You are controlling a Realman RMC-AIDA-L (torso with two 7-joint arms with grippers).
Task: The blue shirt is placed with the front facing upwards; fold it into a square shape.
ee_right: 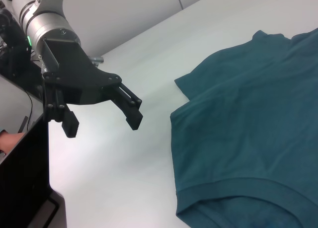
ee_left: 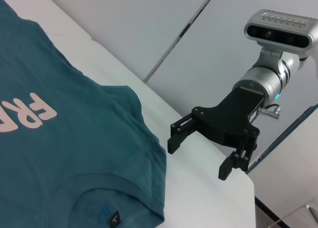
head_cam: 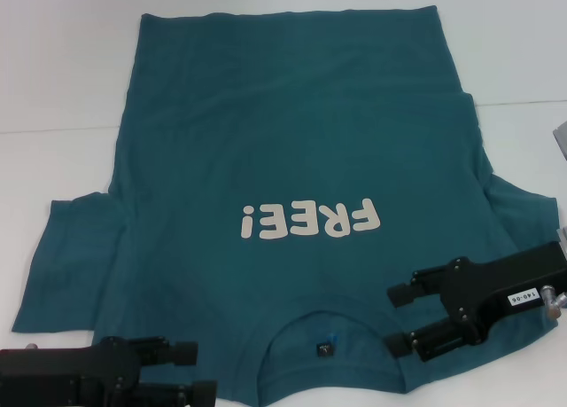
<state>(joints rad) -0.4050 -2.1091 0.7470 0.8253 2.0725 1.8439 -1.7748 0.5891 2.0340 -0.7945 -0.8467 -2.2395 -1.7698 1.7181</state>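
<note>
We see the blue shirt (head_cam: 292, 159) lying flat on the white desk (head_cam: 62, 61), front side up, with the white "FREE!" lettering (head_cam: 308, 219) across the chest. The round ribbed collar (head_cam: 292, 323) lies at the near edge of the desk, closest to the robot, and the hem lies at the far side. A small dark tag (head_cam: 325, 345) shows inside the collar. The sleeve on the robot's left (head_cam: 66, 247) is spread outward on the desk. The sleeve on the robot's right (head_cam: 523, 199) is also spread, and the cloth near it shows an overlapped fold along the side edge.

The right gripper (head_cam: 400, 305) hovers over the shoulder area of the shirt on the robot's right, just beside the collar. Its jaws stand apart and hold nothing; the left wrist view confirms this gripper (ee_left: 198, 156) with both fingers spread above the desk edge.

The left gripper (head_cam: 190, 371) sits at the near left corner of the head view, at the shirt's near edge beside the collar. Its jaws stand apart and hold nothing, as the right wrist view shows (ee_right: 102, 123). In that view the gripper hangs over bare desk, apart from the shirt's edge.
</note>
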